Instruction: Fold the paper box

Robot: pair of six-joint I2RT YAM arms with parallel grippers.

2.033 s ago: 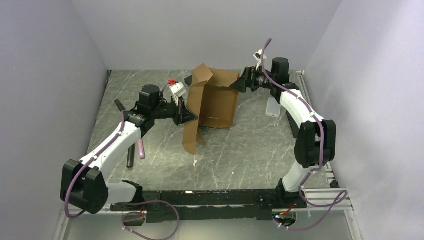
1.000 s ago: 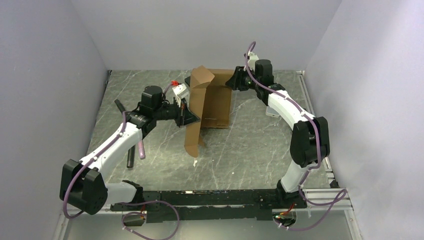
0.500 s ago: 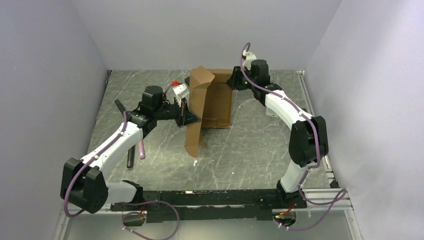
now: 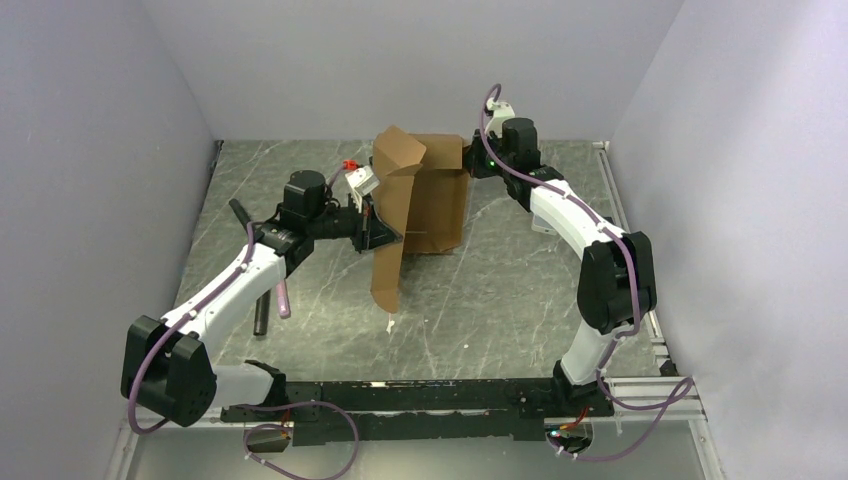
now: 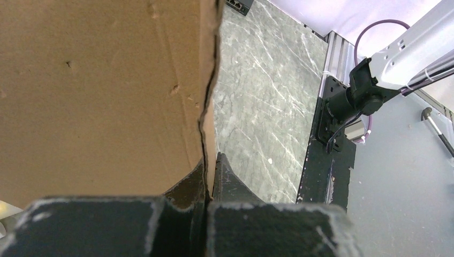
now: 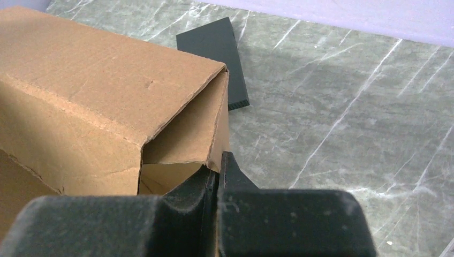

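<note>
The brown paper box point(image 4: 436, 200) stands half-folded at the middle of the table, one long flap point(image 4: 388, 262) upright and reaching toward the near side. My left gripper point(image 4: 378, 233) is shut on that flap's edge. In the left wrist view the cardboard point(image 5: 101, 91) runs between the left gripper's point(image 5: 210, 162) tips. My right gripper point(image 4: 468, 160) is shut on the box's far right corner. In the right wrist view, the right gripper point(image 6: 218, 162) pinches the thin end wall of the box point(image 6: 96, 91).
A flat black slab point(image 6: 214, 48) lies on the marble just beyond the box. A dark cylinder point(image 4: 262, 312) and a purple pen point(image 4: 283, 297) lie by the left arm. A translucent container point(image 4: 545, 215) sits under the right arm. A white scrap point(image 4: 389, 323) lies near the flap's end.
The right arm swung in to the box's far right corner and its gripper closed on the cardboard wall there. The far panels shifted slightly. The left gripper kept hold of the flap.
</note>
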